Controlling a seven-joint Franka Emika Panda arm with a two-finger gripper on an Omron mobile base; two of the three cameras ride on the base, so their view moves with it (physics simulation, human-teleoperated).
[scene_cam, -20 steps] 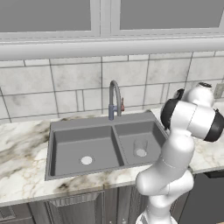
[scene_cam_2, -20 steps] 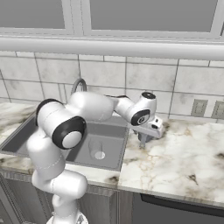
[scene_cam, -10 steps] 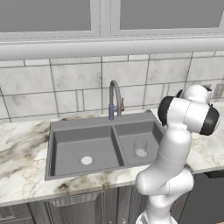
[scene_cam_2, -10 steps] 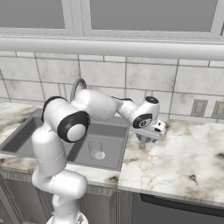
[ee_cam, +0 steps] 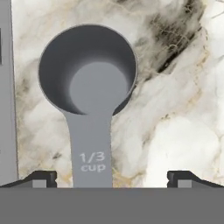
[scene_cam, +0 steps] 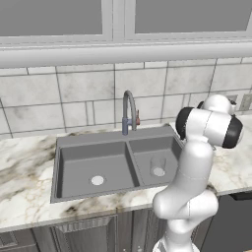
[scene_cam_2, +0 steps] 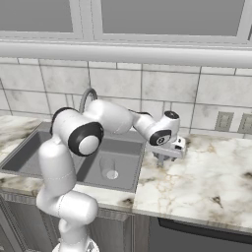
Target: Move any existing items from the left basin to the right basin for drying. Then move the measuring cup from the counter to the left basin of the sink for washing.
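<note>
The measuring cup (ee_cam: 87,70), a dark grey round scoop with a flat handle marked "1/3 cup", lies on the white marble counter (ee_cam: 175,109) just right of the sink. My gripper (ee_cam: 111,179) hangs open straight above its handle, one fingertip on each side and neither touching it. From the right base view the gripper (scene_cam_2: 161,158) hovers low over the counter by the sink's right rim. A clear glass (scene_cam: 157,165) stands upright in the narrower right basin (scene_cam: 165,147). The wider left basin (scene_cam: 78,172) holds only its white drain.
The curved grey tap (scene_cam: 129,110) rises behind the sink's divider. The sink's dark rim (ee_cam: 4,87) runs along the left edge of the hand view. To the right the counter (scene_cam_2: 206,172) stretches on, with two wall outlets (scene_cam_2: 224,120) above it.
The hand has sunk a little towards the counter and the arm's elbow has swung over. The jaws stay open. The glass has not moved.
</note>
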